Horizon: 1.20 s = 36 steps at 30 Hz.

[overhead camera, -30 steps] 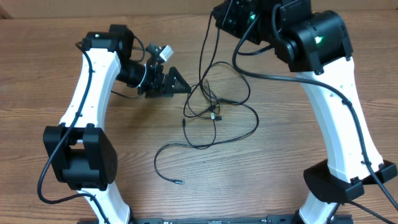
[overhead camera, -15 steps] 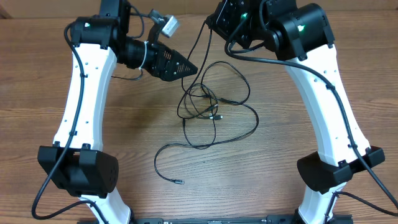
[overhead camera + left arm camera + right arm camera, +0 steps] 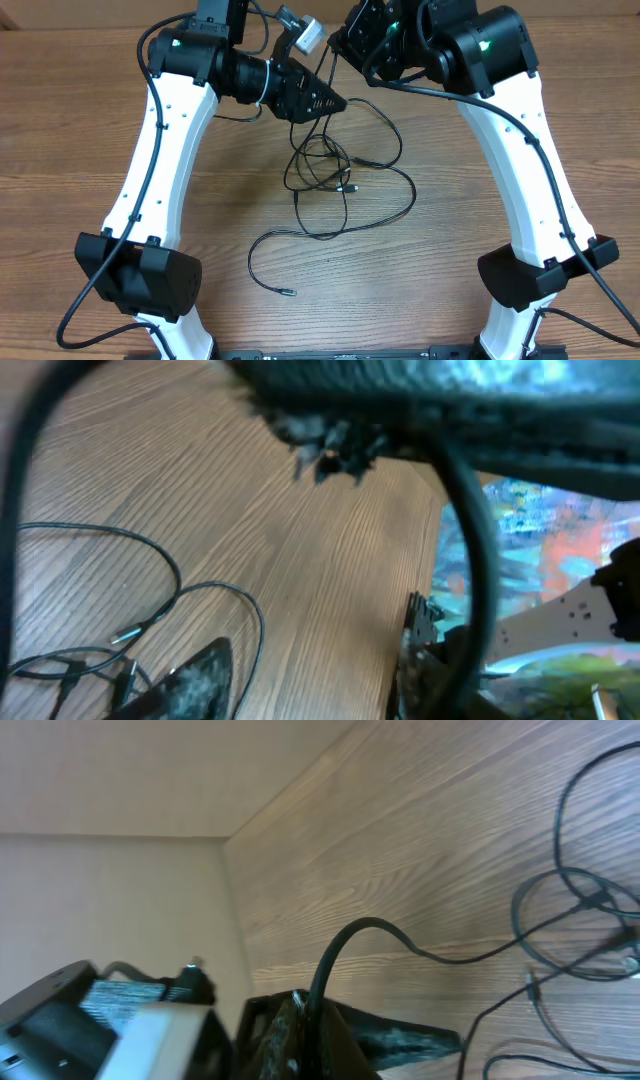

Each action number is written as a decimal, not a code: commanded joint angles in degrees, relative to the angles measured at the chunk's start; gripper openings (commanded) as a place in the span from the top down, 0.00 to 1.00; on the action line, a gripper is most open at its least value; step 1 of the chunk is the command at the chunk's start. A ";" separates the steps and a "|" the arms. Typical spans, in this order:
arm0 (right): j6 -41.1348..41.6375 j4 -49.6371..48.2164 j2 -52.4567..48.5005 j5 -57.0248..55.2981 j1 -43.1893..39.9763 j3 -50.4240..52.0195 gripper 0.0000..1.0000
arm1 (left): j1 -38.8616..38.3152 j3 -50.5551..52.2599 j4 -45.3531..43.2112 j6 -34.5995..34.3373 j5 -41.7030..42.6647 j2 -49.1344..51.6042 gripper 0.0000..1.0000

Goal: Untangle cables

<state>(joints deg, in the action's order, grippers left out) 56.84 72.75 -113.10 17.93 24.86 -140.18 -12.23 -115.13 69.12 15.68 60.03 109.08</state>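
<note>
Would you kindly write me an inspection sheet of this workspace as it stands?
Surface: wooden table, grain visible.
Job's things: thin black cables looped in a tangle mid-table; one plug end lies free.
Clutter: nothing seen.
Grippers: left gripper open, above the tangle's far edge; right gripper shut on a raised strand.
Cables: the raised strand runs down into the tangle.
Surroundings: plain beige wall behind the table.
</note>
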 commanded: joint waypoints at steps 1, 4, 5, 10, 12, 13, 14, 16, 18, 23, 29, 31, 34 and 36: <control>0.13 -0.15 0.20 -1.36 -0.63 -0.55 0.96 | 0.68 -1.40 -0.22 -2.91 1.11 -1.20 0.53; 0.17 -0.20 0.20 -1.36 -0.61 -0.55 0.96 | 0.68 -1.40 -0.22 -2.95 1.57 -1.20 0.60; 0.17 -0.20 0.13 -1.36 -0.61 -0.55 0.96 | 0.68 -1.40 -0.24 -3.06 1.57 -1.20 0.60; 0.15 -0.17 0.13 -1.40 -0.61 -0.55 0.96 | 0.63 -1.40 -0.50 -3.56 1.55 -1.20 0.71; 0.15 -0.17 0.13 -1.51 -0.61 -0.55 0.96 | 0.70 -1.40 -1.11 -4.81 1.57 -1.20 0.70; 0.13 -0.17 0.13 -1.66 -0.61 -0.55 0.96 | 0.70 -1.40 -1.55 -5.60 1.55 -1.20 0.71; 0.00 -0.17 0.13 -1.97 -0.61 -0.55 0.96 | 0.70 -1.40 -1.92 -6.03 1.57 -1.20 0.70; -0.07 -0.15 0.13 -2.01 -0.61 -0.55 0.96 | 0.70 -1.40 -2.12 -6.14 1.55 -1.20 0.71; -0.09 -0.15 0.13 -2.01 -0.61 -0.55 0.96 | 0.70 -1.40 -2.12 -6.12 1.55 -1.20 0.69; -0.31 -0.15 0.13 -2.01 -0.61 -0.55 0.96 | 0.74 -1.42 -2.56 -6.12 1.53 -1.20 0.49; -1.20 0.09 0.13 -2.95 -0.61 -0.55 0.97 | 1.09 -2.56 -2.99 -6.47 1.57 -1.20 0.62; -1.16 0.02 0.07 -2.89 -0.61 -0.55 0.96 | 1.09 -3.21 -2.99 -6.97 1.57 -1.22 0.69; -1.16 0.02 0.07 -2.89 -0.61 -0.55 0.96 | 1.07 -4.13 -2.93 -7.21 1.55 -1.22 0.71; -1.18 0.02 0.07 -2.91 -0.61 -0.55 0.96 | 1.07 -4.31 -2.97 -7.19 1.55 -1.22 0.70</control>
<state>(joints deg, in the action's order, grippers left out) 56.42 73.01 -113.10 15.97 24.40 -140.18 -11.57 -117.64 66.17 8.93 60.71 109.08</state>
